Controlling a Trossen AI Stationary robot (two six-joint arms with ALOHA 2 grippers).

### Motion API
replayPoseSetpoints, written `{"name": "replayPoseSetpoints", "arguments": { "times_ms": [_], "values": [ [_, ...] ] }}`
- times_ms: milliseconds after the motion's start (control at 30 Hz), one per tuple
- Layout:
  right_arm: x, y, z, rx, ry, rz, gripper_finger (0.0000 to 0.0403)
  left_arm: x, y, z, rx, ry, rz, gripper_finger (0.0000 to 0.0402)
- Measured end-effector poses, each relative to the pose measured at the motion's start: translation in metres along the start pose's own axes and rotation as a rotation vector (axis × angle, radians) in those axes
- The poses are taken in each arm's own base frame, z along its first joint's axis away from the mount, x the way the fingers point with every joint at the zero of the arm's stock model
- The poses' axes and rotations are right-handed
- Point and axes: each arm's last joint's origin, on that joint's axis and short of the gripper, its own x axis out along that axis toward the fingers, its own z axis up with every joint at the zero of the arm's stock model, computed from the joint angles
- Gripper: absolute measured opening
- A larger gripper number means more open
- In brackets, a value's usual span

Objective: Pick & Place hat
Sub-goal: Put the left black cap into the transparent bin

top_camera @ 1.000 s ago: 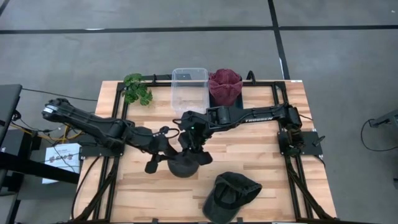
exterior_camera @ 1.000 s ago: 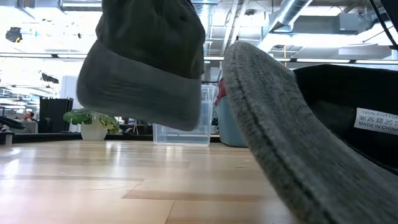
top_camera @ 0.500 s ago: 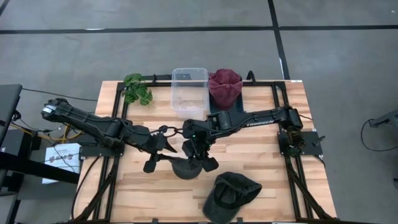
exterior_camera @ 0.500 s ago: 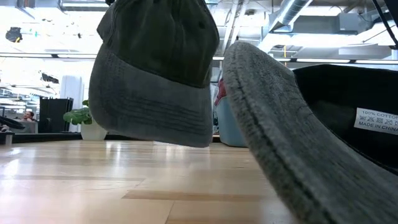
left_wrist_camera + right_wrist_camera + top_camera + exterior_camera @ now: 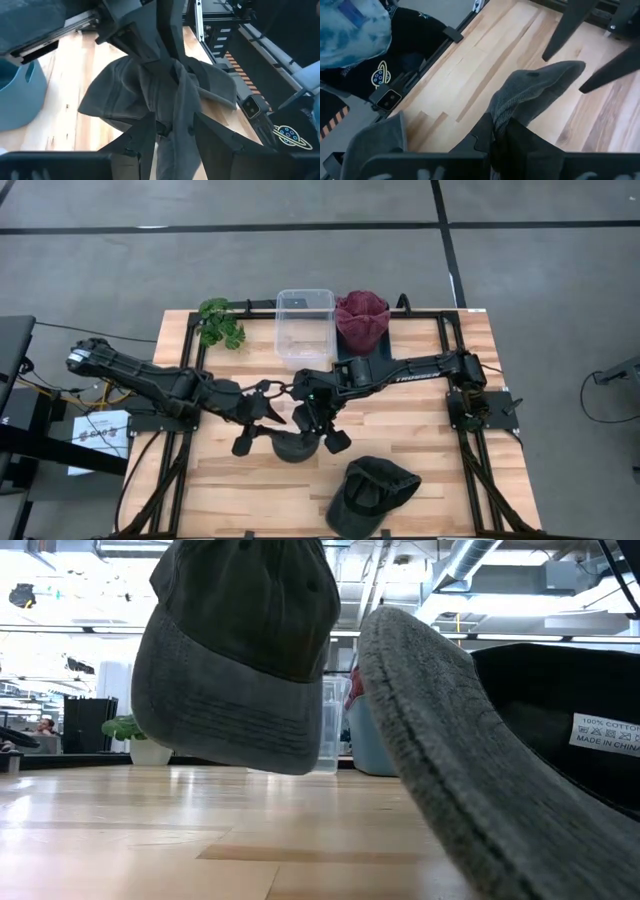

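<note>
A dark grey cap [image 5: 293, 447] hangs in mid-air at the table's middle, and it fills the left of the low view [image 5: 240, 660]. My right gripper [image 5: 495, 135] is shut on it from above [image 5: 318, 432]. My left gripper [image 5: 172, 142] is open. It reaches in from the table's left [image 5: 258, 432], and its fingers stand on either side of a hanging flap of the cap. A second grey cap [image 5: 370, 492] lies by the table's near edge with its inside label toward the low camera [image 5: 450, 760]. My right gripper pinches a bunched fold of the cap's crown cloth [image 5: 504, 111] between its two fingers, coming from above and pointing down. The cap hangs below the fingers, slack and crumpled, clear of the table top.
A clear plastic bin [image 5: 305, 330] stands at the far edge. Right of it a maroon hat [image 5: 362, 318] sits in a blue tub. A small green plant [image 5: 220, 323] is at the far left. Bare wood lies left and right of the arms.
My right gripper has come down a little with the cap. The cap now hangs lower over the table and has turned slightly, still clear of the wood. My left gripper has stayed in place at the cap's left.
</note>
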Motion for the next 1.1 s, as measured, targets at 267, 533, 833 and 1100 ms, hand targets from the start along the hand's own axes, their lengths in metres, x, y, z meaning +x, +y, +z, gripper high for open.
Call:
{"name": "replayPoseSetpoints", "arguments": {
  "times_ms": [267,533,833,1100],
  "values": [
    [0.0,0.0,0.001,-0.027,-0.006,-0.003,0.0014,0.016,0.007,-0.003,-0.023,0.035,-0.09,0.0131],
    [0.0,-0.001,-0.002,-0.016,0.024,-0.024,0.0014,0.027,0.008,-0.004,-0.027,0.036,-0.12,0.0131],
    [0.0,-0.002,-0.002,-0.013,0.032,-0.049,0.0014,0.025,0.008,-0.001,-0.027,0.006,-0.12,0.0131],
    [0.001,0.0,-0.001,0.011,0.055,-0.105,0.0017,0.025,0.008,-0.001,-0.044,0.005,-0.119,0.0131]
  ]
}}
